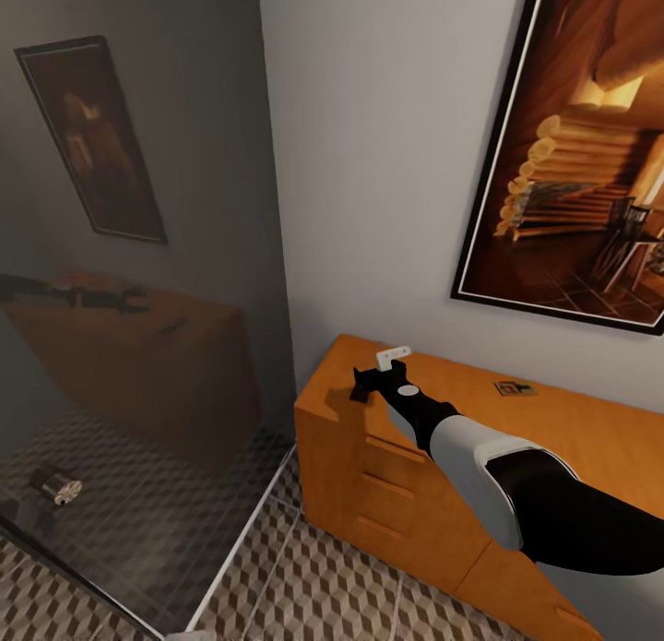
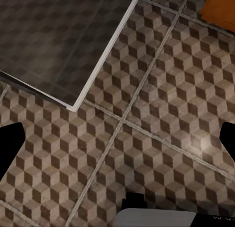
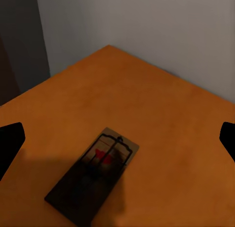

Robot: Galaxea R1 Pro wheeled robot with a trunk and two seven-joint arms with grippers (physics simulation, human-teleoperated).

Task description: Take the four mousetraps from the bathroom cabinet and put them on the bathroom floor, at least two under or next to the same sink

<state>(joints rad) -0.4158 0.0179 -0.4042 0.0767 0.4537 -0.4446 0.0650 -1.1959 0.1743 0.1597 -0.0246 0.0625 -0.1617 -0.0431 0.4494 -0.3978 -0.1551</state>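
**Right gripper over cabinet corner**

Over the cabinet (image 1: 443, 410) top, the right gripper (image 1: 373, 381) hovers near the left corner, fingers spread wide, holding nothing. On the right wrist view, one mousetrap (image 3: 93, 175) lies flat beneath it on the wood. A second mousetrap (image 1: 514, 388) lies at 3 o'clock. Left gripper fingers (image 2: 10, 148) stand apart above the bathroom floor (image 2: 161, 138).

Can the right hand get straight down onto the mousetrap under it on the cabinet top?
Probably yes: the open right hand hovers over the flat tan wooden mousetrap on the orange-brown wooden cabinet, nothing between.
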